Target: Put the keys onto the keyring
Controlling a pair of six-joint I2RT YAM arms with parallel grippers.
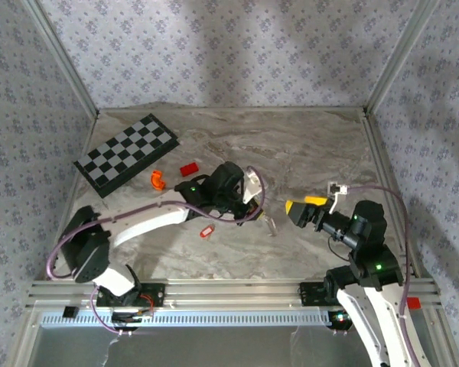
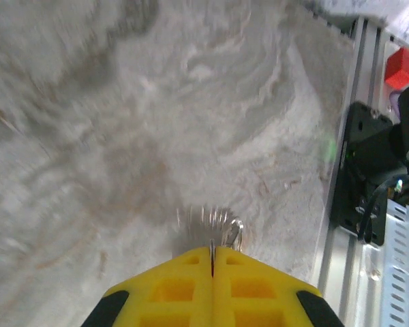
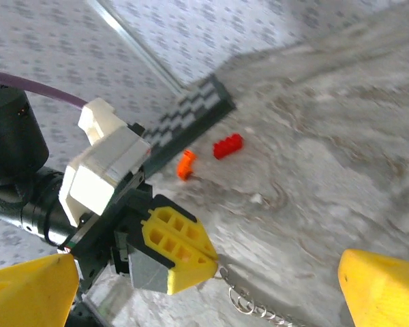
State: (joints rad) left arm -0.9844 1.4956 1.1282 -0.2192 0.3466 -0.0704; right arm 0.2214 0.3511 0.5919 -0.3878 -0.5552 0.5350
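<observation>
The table [image 1: 314, 145] lies open far right; chessboard [image 1: 126, 153], orange piece [image 1: 157, 180] and red block [image 1: 189, 169] crowd far left.

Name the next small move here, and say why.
Probably ease the open right gripper toward the keyring, which hangs from the shut left gripper just ahead of it, so a second grip can steady it. The keys lie apart on the table beside the left arm, so threading cannot start yet.

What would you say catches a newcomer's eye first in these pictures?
The left gripper, at the centre, is shut on a silvery keyring, with the right gripper open wide just beside it. The red-tagged keys lie loose on the table nearby, and a chessboard sits at far left.
</observation>
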